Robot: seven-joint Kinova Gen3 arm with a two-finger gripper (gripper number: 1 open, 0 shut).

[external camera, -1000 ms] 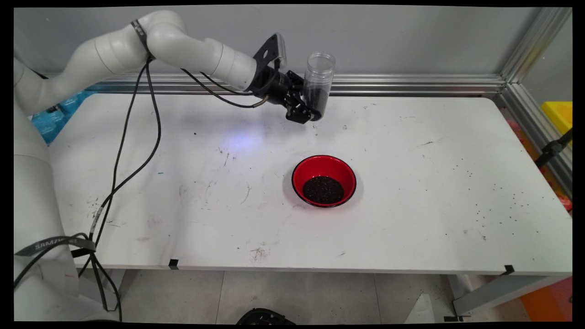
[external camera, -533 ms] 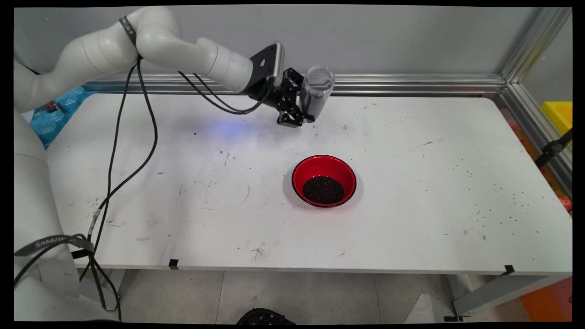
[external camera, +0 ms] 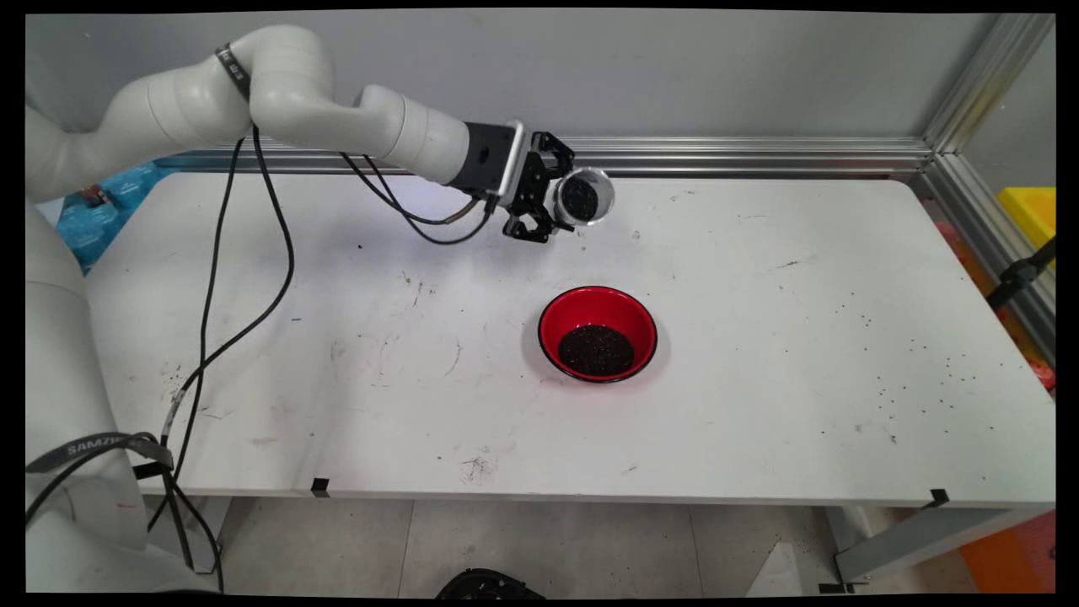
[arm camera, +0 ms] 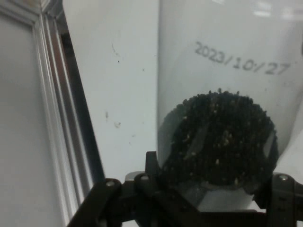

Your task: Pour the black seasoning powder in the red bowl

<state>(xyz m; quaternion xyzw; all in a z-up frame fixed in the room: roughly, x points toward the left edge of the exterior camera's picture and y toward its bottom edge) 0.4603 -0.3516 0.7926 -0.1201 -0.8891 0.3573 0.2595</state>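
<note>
hand [external camera: 563,202] is clamped on a clear plastic jar [external camera: 584,197] of dark grainy stuff, tipped sideways, glossy round red bowl [external camera: 598,333] of the same below it on the scuffed white worktop [external camera: 759,354]

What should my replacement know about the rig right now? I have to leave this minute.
Tool: shut on the clear plastic jar, held in the air over the table's far side, tipped onto its side with its open mouth toward the main camera.
Jar: part full of dark granules; a printed date, 2023/10/27, shows on its wall.
Red bowl: on the table, nearer the camera than the jar, apart from it; dark granules already lie in it.
Loose dark specks dot the table's right part.
</note>
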